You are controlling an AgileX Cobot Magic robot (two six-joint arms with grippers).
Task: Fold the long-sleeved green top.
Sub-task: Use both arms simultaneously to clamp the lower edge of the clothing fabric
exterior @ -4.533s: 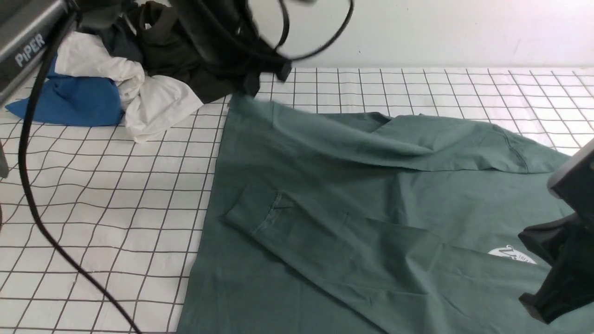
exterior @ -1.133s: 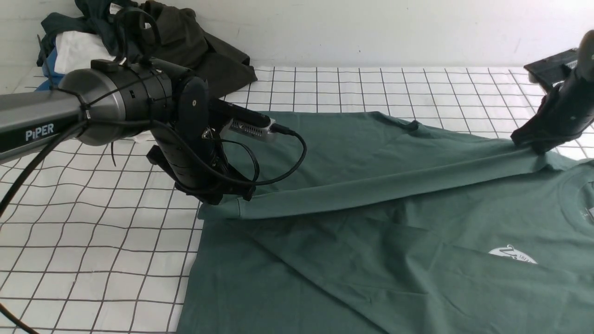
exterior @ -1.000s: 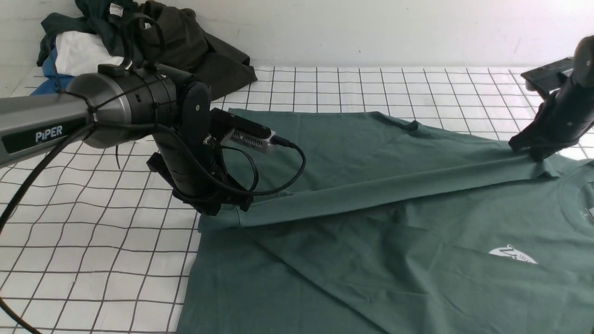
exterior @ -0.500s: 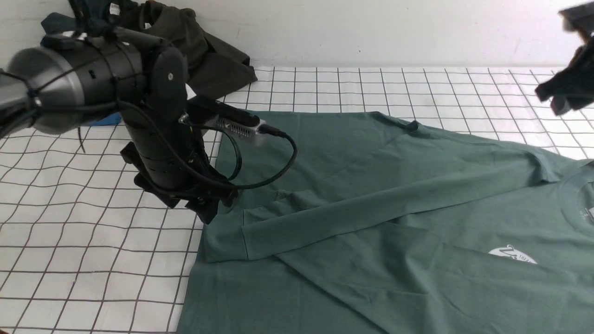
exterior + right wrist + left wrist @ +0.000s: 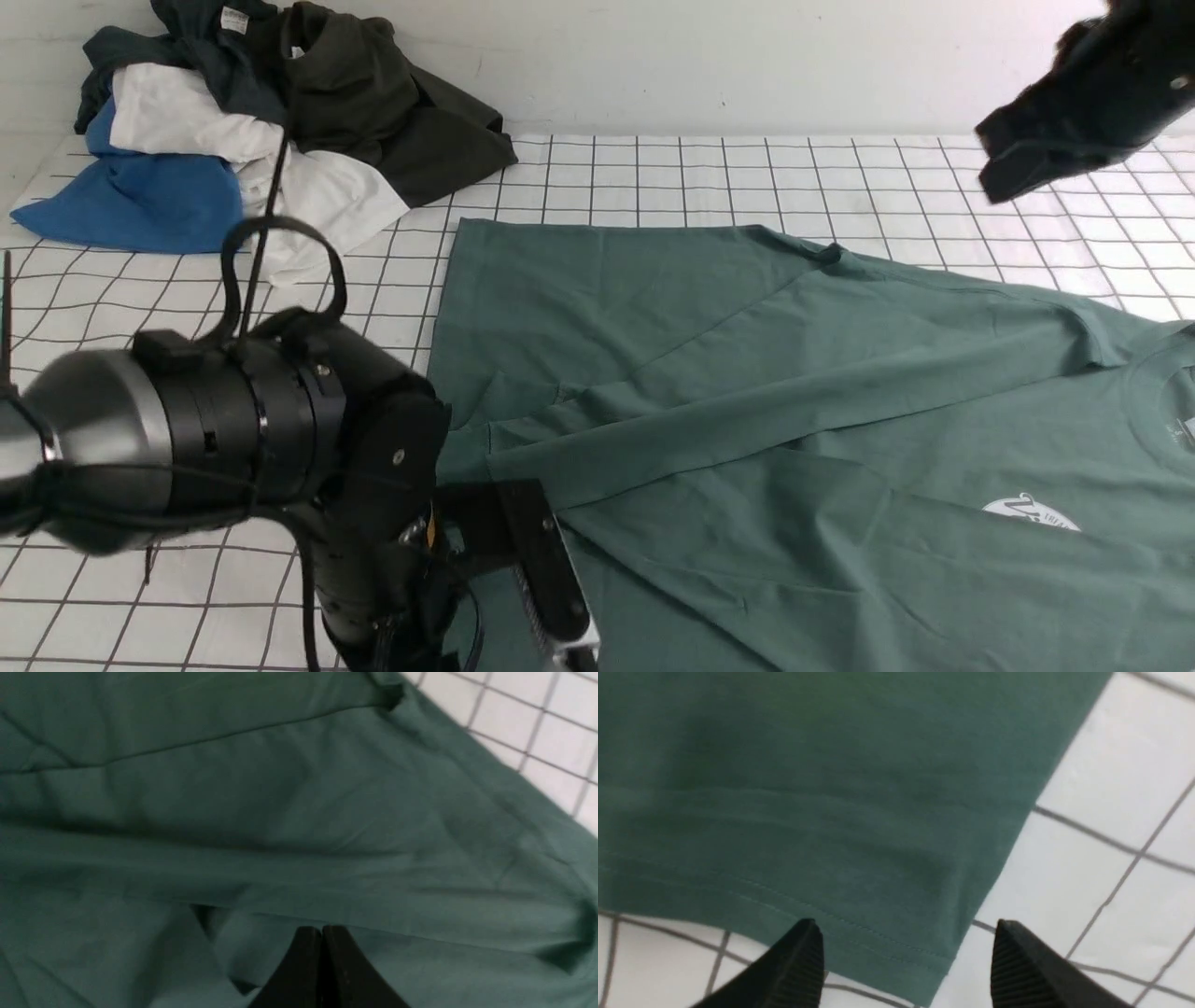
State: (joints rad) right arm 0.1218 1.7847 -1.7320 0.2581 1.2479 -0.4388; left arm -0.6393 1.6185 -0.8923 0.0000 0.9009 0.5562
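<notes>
The green long-sleeved top (image 5: 747, 392) lies spread on the checked cloth, its white chest logo (image 5: 1030, 513) at the near right. One sleeve (image 5: 794, 401) lies folded slantwise across the body. My left arm's wrist (image 5: 233, 448) is low at the near left, and its fingers are hidden in the front view. In the left wrist view my left gripper (image 5: 903, 926) stands open just above the top's hem corner (image 5: 924, 961), holding nothing. My right gripper (image 5: 1004, 173) hangs raised at the far right, shut and empty. Its closed fingertips (image 5: 321, 927) hover over the top's folds (image 5: 280, 812).
A pile of clothes (image 5: 233, 121) in blue, white, dark olive and dark teal sits at the back left against the white wall. The checked cloth (image 5: 187, 308) shows bare left of the top and along the back. A black cable (image 5: 266, 187) rises from my left wrist.
My left gripper opened, let go of the sleeve cuff and drew back to the near hem corner. My right gripper released the shoulder, rose and shut. The sleeve now rests on the body.
</notes>
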